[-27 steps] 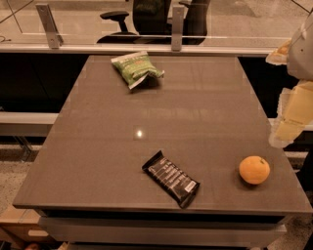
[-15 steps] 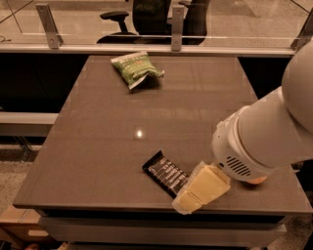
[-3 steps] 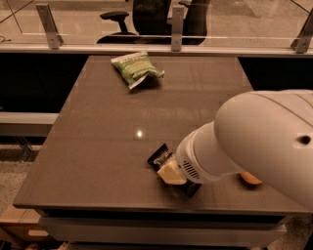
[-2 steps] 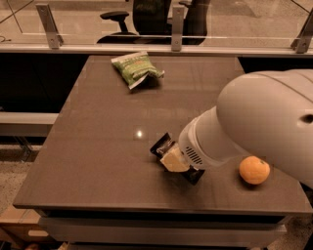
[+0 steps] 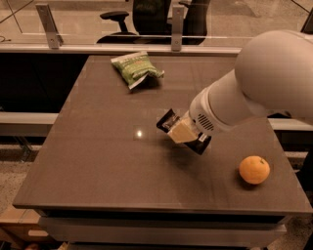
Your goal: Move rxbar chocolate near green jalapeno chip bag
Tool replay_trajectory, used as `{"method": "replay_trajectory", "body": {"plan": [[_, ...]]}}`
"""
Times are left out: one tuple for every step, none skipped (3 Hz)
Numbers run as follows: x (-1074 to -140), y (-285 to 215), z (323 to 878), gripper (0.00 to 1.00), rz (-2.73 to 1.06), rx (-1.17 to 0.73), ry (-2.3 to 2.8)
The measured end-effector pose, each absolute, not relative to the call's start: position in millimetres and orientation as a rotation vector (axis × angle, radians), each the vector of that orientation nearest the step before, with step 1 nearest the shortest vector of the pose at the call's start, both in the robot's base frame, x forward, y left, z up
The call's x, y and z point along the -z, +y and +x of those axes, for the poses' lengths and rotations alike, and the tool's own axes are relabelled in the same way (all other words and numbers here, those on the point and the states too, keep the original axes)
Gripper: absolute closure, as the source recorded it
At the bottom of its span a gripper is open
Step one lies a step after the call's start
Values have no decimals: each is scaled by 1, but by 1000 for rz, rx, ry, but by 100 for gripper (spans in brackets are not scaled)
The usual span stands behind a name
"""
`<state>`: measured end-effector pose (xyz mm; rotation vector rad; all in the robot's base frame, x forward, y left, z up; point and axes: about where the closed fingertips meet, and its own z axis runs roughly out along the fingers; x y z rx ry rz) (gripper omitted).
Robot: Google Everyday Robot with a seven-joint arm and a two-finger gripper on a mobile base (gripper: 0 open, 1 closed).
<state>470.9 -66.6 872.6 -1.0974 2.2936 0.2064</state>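
Observation:
The rxbar chocolate (image 5: 169, 120), a flat black wrapper, is held in my gripper (image 5: 182, 131) and lifted a little above the middle of the brown table (image 5: 98, 161). Its two ends stick out on either side of the cream fingers. The green jalapeno chip bag (image 5: 135, 68) lies at the far left part of the table, well apart from the bar. My large white arm (image 5: 254, 78) comes in from the right.
A round orange (image 5: 254, 169) sits near the table's front right. Behind the table runs a rail with metal posts (image 5: 47, 23) and office chairs (image 5: 146, 14) beyond it.
The gripper closed on the rxbar near the front edge, lifted it and has carried it up and away toward the table's middle. The orange is uncovered again.

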Motion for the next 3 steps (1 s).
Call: {"method": "replay_trajectory", "body": {"plan": [[-884, -73, 504, 100, -1134, -231, 2255], [-901, -76, 534, 100, -1174, -229, 2238], [-919, -77, 564, 100, -1224, -213, 2234]]}}
